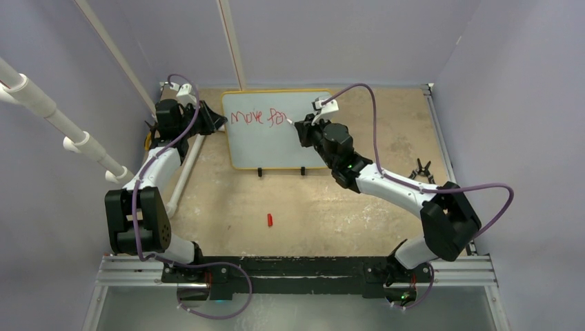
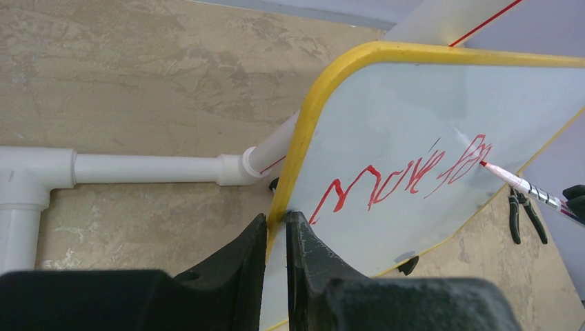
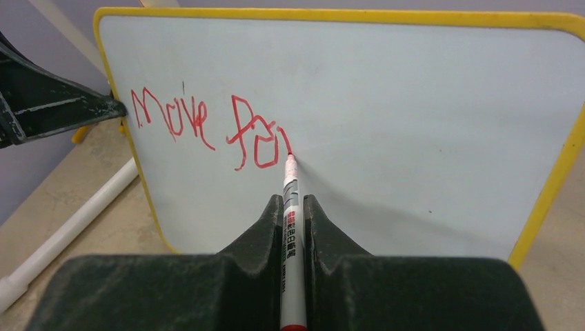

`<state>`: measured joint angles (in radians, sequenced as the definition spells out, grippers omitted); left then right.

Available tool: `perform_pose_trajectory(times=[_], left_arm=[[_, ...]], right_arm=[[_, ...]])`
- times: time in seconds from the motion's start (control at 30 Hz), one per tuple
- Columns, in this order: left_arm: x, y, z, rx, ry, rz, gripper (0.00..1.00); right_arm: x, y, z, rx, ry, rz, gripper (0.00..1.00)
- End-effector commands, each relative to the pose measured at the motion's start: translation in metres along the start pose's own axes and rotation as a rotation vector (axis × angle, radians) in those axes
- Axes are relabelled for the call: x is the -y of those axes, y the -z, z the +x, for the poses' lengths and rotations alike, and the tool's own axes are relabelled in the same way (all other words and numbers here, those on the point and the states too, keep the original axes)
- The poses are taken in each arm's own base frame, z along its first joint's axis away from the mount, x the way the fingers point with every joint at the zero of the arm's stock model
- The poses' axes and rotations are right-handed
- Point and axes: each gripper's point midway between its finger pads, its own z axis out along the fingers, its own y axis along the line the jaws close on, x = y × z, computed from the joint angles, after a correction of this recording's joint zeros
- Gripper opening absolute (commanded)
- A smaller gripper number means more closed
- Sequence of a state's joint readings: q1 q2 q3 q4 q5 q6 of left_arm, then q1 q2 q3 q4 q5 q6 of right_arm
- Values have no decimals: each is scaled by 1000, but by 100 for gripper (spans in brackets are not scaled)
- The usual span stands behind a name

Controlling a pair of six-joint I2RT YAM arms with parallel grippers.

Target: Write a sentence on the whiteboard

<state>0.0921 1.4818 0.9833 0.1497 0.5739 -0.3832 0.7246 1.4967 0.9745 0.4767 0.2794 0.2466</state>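
**Left gripper** (image 2: pixel 276 222): jaws drawn in narrow, pinching the yellow frame at the left edge of the whiteboard (image 2: pixel 414 96). The board face runs away ahead and to the right of the fingers. A white pipe (image 2: pixel 148 169) lies just beyond and to the left of the pinch.

**Whiteboard:** propped on two black feet, between the two grippers; how steeply it leans I cannot tell. Judged a thin, stiff, light panel, likely to tip or skate under pen pressure. The frame edge looks like the sensible hold: rigid, and clear of wet ink.

**Sentence** (image 3: pixel 207 124): red, reads "Move fo" plus one started stroke, just ahead and left of the right fingertips. Judged early in the writing.

**Marker** (image 3: pixel 290 181): slim, hard, smooth barrel, surely light. It may slip or twist in the pads if pushed hard. Tip touching the board.

**Right gripper** (image 3: pixel 293 207): closed snugly on the barrel, tip projecting straight forward.
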Motion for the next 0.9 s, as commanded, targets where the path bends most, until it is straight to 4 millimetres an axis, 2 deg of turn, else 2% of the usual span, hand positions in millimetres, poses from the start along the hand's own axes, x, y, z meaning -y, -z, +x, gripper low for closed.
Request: perform_pose_trajectory(times=[0.0, 0.17, 0.37, 0.87], left_arm=[[11, 4, -13, 38, -27, 30, 15], [11, 4, -13, 39, -28, 30, 15], [10, 4, -13, 39, -27, 28, 15], [9, 4, -12, 39, -28, 24, 15]], right_arm=[[11, 6, -1, 7, -10, 49, 0], [10, 7, 10, -23, -5, 33, 0], [8, 7, 13, -34, -4, 22, 0], [1, -2, -22, 67, -38, 24, 0]])
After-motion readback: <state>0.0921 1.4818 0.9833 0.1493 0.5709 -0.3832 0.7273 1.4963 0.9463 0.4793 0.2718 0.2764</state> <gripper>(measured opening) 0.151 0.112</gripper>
